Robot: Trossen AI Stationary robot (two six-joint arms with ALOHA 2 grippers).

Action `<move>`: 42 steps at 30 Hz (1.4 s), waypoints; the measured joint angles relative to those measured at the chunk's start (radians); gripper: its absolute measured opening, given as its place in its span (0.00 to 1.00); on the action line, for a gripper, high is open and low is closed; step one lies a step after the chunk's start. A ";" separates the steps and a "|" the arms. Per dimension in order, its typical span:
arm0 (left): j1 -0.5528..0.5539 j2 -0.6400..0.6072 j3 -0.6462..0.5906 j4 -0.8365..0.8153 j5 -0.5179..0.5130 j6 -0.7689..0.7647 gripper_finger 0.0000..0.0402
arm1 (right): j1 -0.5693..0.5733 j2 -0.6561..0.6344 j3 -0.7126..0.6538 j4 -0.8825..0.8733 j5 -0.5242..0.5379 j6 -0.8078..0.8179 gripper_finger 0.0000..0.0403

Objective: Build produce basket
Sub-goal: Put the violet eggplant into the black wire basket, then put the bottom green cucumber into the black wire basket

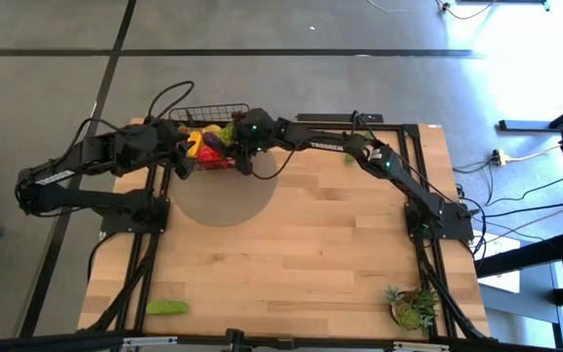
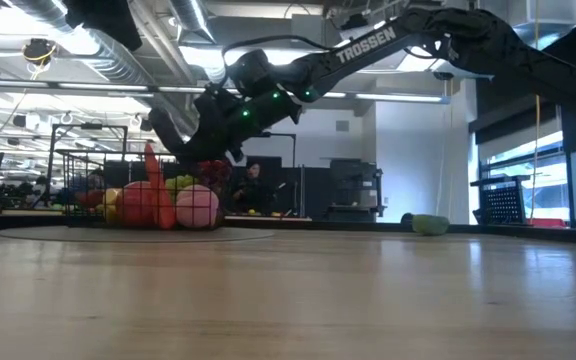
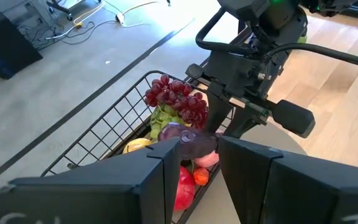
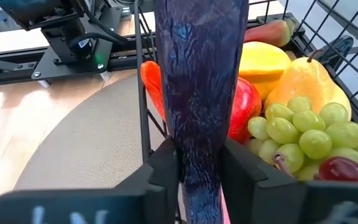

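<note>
Your right tool point(image 4: 201, 163) squeezes the dark eggplant point(image 4: 201, 81) and holds it over the basket point(image 1: 218, 110), at eleven o'clock on the desk point(image 1: 301, 254), so it can drop in with the other produce point(image 2: 158, 203). Your left tool point(image 3: 194, 165) waits beside the basket, half open, holding nothing.

Grey floor point(image 1: 291, 29) crossed by dark seams surrounds the wooden table point(image 1: 291, 244); cables point(image 1: 531, 200) trail at three o'clock, while ceiling strip lights point(image 2: 28, 42) brighten the room beyond.
</note>
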 joint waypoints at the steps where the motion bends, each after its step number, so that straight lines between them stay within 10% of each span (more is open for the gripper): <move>1: 0.000 0.000 0.000 0.000 0.000 0.000 0.25 | 0.000 0.000 0.000 0.000 0.000 0.001 0.23; 27: 0.000 -0.001 0.000 -0.030 0.018 -0.041 0.25 | 0.002 0.000 0.158 -0.154 -0.041 0.002 0.33; 42: 0.000 -0.018 0.000 -0.389 0.625 -0.103 0.25 | 0.083 -0.226 0.187 -0.549 -0.051 -0.206 0.33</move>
